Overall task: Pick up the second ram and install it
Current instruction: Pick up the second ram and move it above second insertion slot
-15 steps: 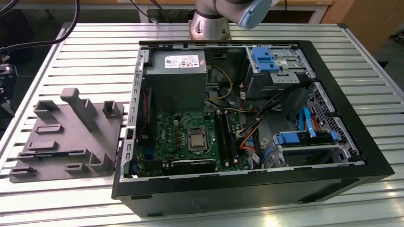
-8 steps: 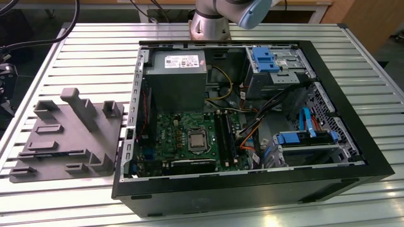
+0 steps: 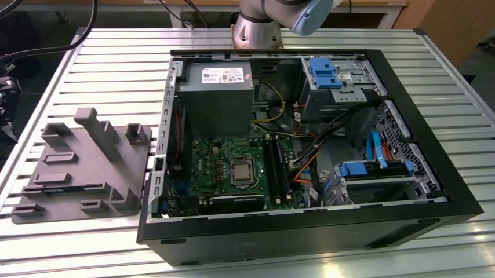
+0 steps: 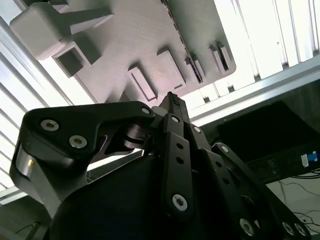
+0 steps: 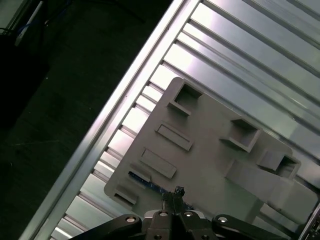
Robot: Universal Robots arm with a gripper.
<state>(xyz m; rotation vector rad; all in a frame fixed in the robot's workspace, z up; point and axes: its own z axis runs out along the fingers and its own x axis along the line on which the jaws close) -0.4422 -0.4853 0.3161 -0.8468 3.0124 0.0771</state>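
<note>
First wrist view: the ram [image 5: 147, 182] lies in a slot of the grey tray [image 5: 210, 145] on the table [image 5: 235, 55], below the tool [image 5: 176, 191], whose fingers are pressed together on nothing. Exterior view: tray beside the open case [image 3: 309, 230].

Bright, washed-out glare on table [image 4: 270, 35] slats
</note>
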